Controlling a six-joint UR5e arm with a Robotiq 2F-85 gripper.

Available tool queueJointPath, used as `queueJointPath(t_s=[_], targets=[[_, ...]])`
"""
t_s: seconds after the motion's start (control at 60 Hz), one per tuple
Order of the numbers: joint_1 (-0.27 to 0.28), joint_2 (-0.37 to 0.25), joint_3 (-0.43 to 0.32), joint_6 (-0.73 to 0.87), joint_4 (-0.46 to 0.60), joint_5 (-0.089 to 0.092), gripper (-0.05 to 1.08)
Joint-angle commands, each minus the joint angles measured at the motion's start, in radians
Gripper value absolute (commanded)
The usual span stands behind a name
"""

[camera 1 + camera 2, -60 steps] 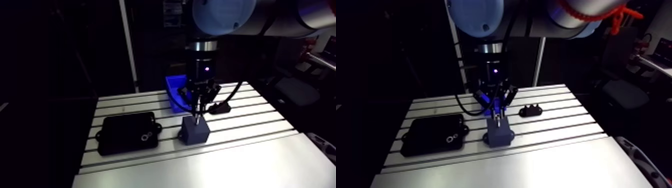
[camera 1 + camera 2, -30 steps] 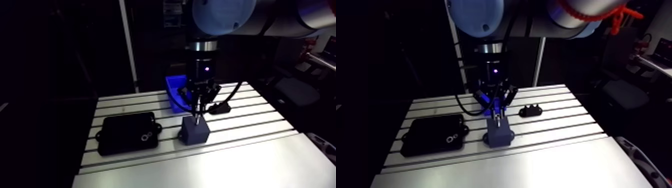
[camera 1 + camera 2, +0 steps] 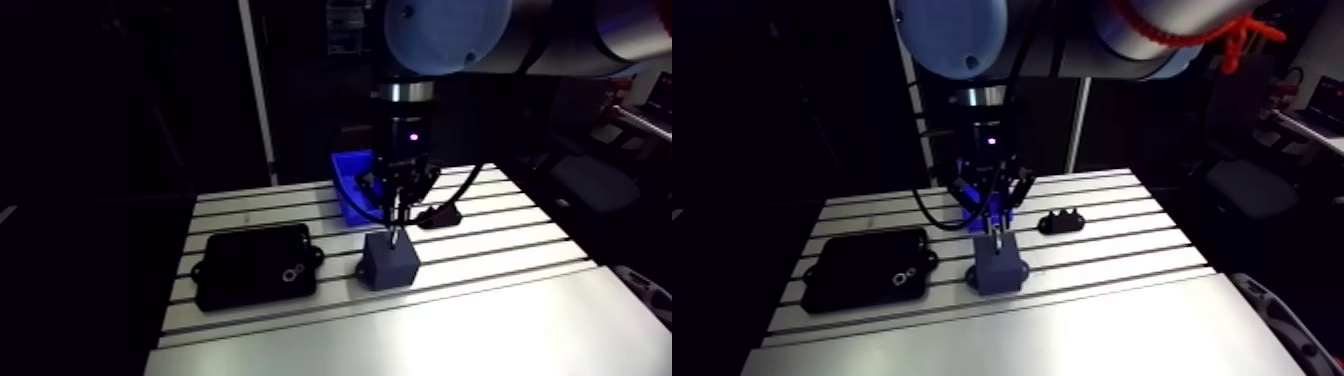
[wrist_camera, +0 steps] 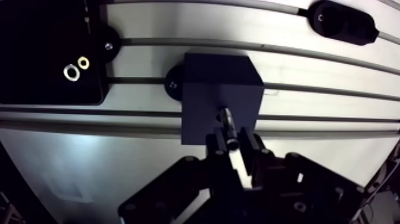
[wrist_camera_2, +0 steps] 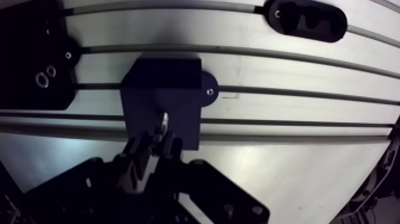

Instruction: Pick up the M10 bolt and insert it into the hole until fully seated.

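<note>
Hand [image 4: 235, 147] grasping one bolt [image 4: 227, 121] over one dark block [image 4: 208, 80]; two rings [image 4: 70, 72] on one black plate [image 4: 36, 42].

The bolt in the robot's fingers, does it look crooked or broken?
Nothing stands out. The gripper is shut on the bolt, whose tip sits at the top face of the dark block on the slotted table. The bolt's slight lean in the wrist view may just be the wide lens. Nothing looks broken.

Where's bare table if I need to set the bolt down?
Bare: the table's smooth front strip, nearer than block and black plate; also slots right of the block. Crowded: behind it, around gripper, blue bin, black fixture.
</note>
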Motion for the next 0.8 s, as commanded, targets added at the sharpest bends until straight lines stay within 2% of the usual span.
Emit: queueJointPath(t_s=[0.017,0.333,0.8], targets=[[0.001,0.001,-0.002,-0.001,0.006,0.005,1.08],[0.001,-0.007,-0.016,-0.002,0.041,0.006,1.08],[0.001,-0.005,-0.003,-0.002,0.036,0.001,1.08]])
